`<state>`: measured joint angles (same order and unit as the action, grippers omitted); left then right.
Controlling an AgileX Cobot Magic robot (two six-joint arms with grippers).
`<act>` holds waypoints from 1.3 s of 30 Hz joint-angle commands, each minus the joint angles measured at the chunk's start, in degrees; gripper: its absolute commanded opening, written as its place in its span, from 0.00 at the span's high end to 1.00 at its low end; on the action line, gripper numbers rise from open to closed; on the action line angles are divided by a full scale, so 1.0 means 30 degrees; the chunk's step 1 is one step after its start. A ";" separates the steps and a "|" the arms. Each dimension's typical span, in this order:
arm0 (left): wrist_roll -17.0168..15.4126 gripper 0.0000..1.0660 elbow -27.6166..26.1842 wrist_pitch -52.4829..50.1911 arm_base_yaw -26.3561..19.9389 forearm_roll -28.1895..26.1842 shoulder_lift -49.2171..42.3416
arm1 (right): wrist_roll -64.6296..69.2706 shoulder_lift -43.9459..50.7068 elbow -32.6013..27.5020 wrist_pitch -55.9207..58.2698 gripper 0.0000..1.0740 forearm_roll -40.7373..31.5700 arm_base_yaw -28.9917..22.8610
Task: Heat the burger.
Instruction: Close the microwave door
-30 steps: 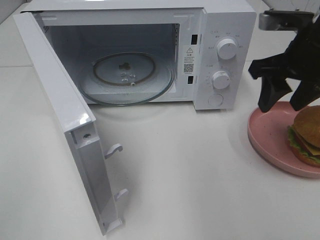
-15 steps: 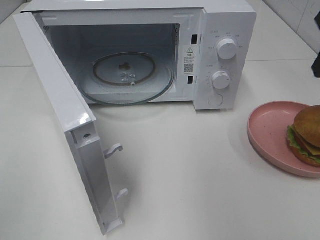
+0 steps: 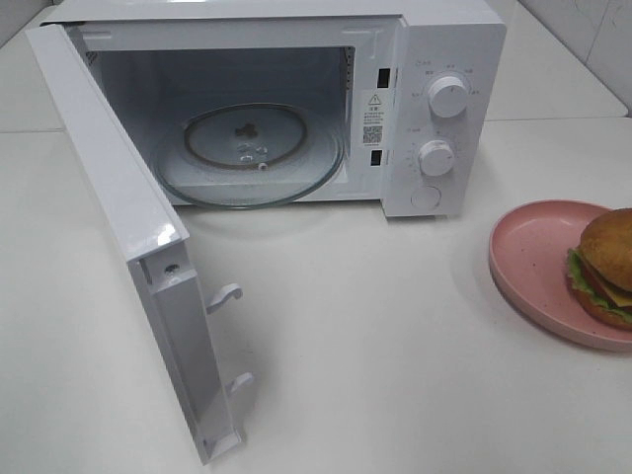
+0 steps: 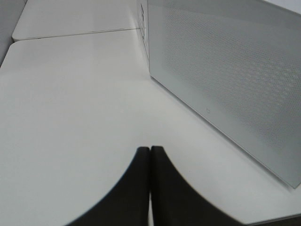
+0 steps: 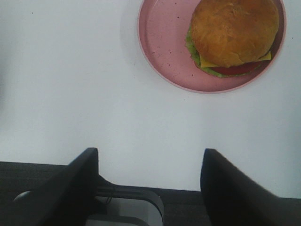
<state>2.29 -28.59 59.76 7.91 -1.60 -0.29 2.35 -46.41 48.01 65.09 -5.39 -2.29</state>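
Note:
The burger (image 3: 604,265), with a golden bun, lettuce, tomato and cheese, sits on a pink speckled plate (image 3: 533,252) at the table's right edge. The right wrist view shows the burger (image 5: 233,33) on the plate (image 5: 162,42), well ahead of my right gripper (image 5: 149,153). That gripper is open and empty above bare table. My left gripper (image 4: 150,150) is shut with nothing in it, high over the table beside the outer face of the microwave door (image 4: 225,70). Neither gripper shows in the exterior view.
The white microwave (image 3: 434,59) stands at the back with its door (image 3: 118,217) swung wide open toward the front left. Its glass turntable (image 3: 252,153) is bare. Two knobs and a button are on its right panel.
My right gripper was above the plate's left side a second ago. It pulled away to the right and has left the exterior view. Burger, plate and microwave have not moved.

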 commanded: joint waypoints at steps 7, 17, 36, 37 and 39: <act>0.0057 1.00 0.0057 -0.0153 -0.0057 -0.0038 -0.0153 | -0.0783 0.5634 -0.4125 -0.1833 0.42 0.0516 0.0095; 0.0210 1.00 -0.0115 -0.0363 -0.0057 -0.0057 -0.0134 | -0.0783 1.2280 -0.6379 -0.2540 0.43 0.0401 0.0095; 0.1776 1.00 0.0095 -1.2109 -0.0057 -0.3323 0.9263 | -0.0783 1.5890 -0.6398 -0.2540 0.48 0.0458 0.0095; 0.1776 1.00 0.0095 -1.2109 -0.0057 -0.3323 0.9263 | -0.0783 1.5890 -0.6398 -0.2540 0.48 0.0458 0.0095; 0.3610 1.00 0.0095 -1.3121 -0.0057 -0.5539 1.2701 | -0.0783 1.5890 -0.6398 -0.2540 0.48 0.0458 0.0095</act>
<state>8.31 -28.59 24.01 7.91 -12.03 30.42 0.00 0.34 28.93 58.16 -4.24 -2.29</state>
